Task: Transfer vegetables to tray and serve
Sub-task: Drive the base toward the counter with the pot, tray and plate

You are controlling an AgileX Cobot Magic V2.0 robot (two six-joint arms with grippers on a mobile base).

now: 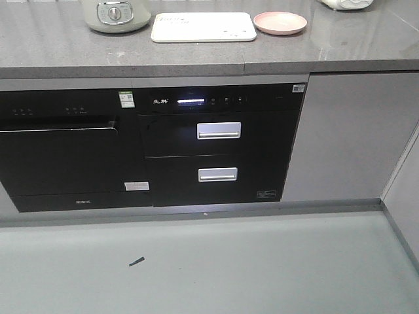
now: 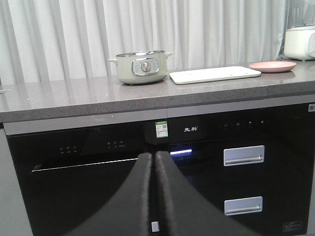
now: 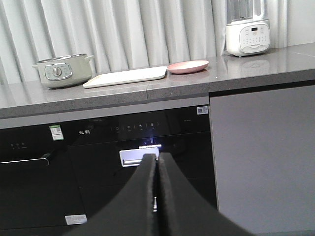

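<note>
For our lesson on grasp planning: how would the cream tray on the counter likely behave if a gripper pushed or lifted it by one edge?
The tray looks thin and flat, so probably light and stiff. Lying flush on the smooth counter, it would likely slide rather than tip, perhaps into the pink plate beside it.

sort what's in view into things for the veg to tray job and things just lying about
For the job:
tray
left gripper and right gripper, both shut and empty
no vegetables are visible in any view

Lying about:
pink plate
electric pot, inside hidden
white appliance
drawer unit
</note>
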